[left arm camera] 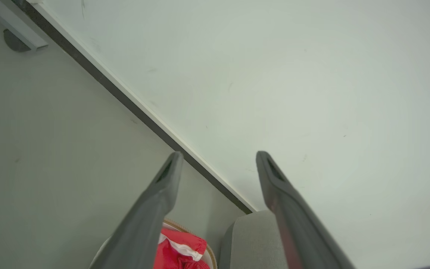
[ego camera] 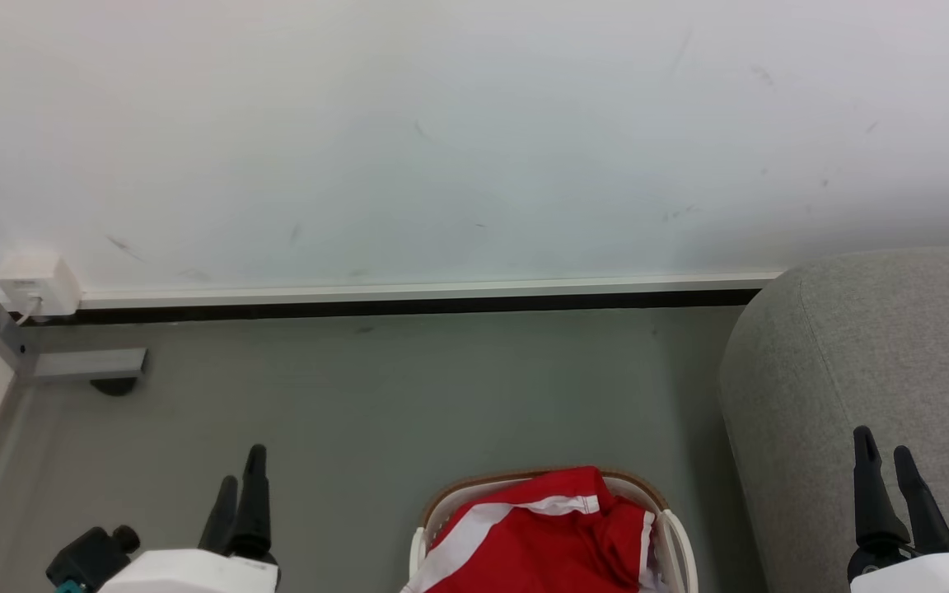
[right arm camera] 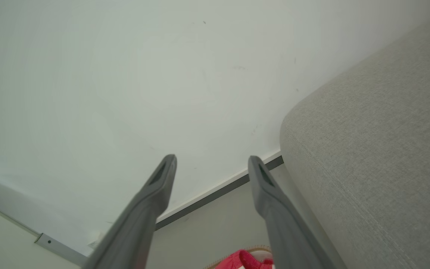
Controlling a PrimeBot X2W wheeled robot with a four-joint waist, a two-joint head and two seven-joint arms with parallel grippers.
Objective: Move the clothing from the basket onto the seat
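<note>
Clothing [ego camera: 540, 535] lies heaped in the basket [ego camera: 647, 487], which stands on the floor [ego camera: 359, 412] between my two grippers and closer to my body than either pair of fingertips. Neither arm is clearly nearer. I judge the right better placed, since the seat [ego camera: 870, 346] stands just beside the basket on that side. The basket is cut by the view's lower edge, so I cannot tell its long axis. My left gripper [ego camera: 242, 468] is spread wide, empty, touching nothing. My right gripper [ego camera: 883, 442] is likewise spread and empty, seen against the seat and clear of it.
</note>
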